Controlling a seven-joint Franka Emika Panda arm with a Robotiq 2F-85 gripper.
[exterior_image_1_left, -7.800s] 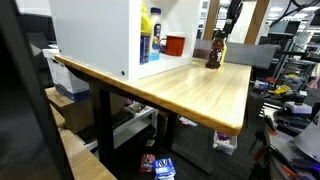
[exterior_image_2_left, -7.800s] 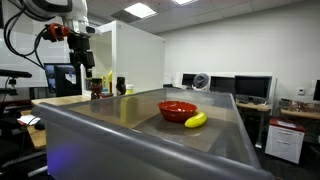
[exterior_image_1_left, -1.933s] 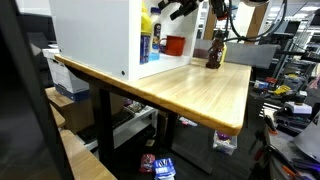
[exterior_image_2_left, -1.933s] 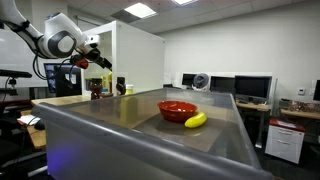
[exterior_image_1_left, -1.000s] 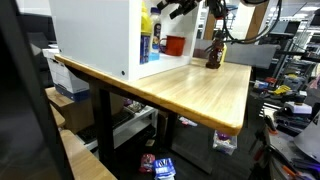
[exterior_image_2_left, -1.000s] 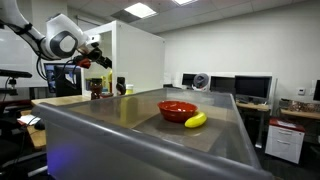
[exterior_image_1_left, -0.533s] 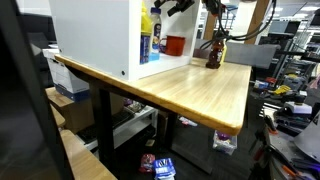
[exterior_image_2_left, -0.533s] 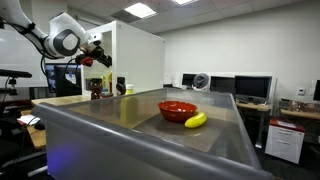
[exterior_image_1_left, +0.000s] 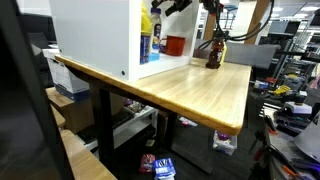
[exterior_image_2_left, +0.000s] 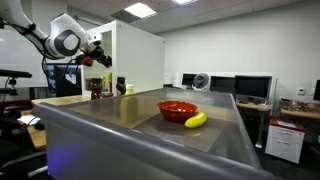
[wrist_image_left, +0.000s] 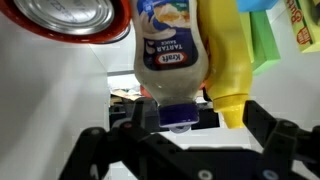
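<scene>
In the wrist view my gripper (wrist_image_left: 188, 142) is open, its black fingers (wrist_image_left: 92, 142) spread wide. Between them stand a white Kraft sauce bottle (wrist_image_left: 166, 50) with a blue cap and a yellow squeeze bottle (wrist_image_left: 226, 62); neither finger touches them. A red-rimmed metal container (wrist_image_left: 68, 18) sits to the upper left. In an exterior view the gripper (exterior_image_1_left: 166, 8) reaches into the open side of the white cabinet (exterior_image_1_left: 95, 35), just above the bottles (exterior_image_1_left: 148, 36) and a red container (exterior_image_1_left: 176, 44). It also shows at the cabinet in the exterior view from across the room (exterior_image_2_left: 101, 57).
A brown bottle (exterior_image_1_left: 214, 50) stands on the wooden table (exterior_image_1_left: 190, 90) by the cabinet opening. A green and yellow item (wrist_image_left: 268, 40) sits right of the yellow bottle. A red bowl (exterior_image_2_left: 177, 109) and a banana (exterior_image_2_left: 195, 120) lie on a grey surface.
The gripper has edged slightly closer to the bottles in the cabinet opening. Its jaws have stayed open and nothing was taken hold of.
</scene>
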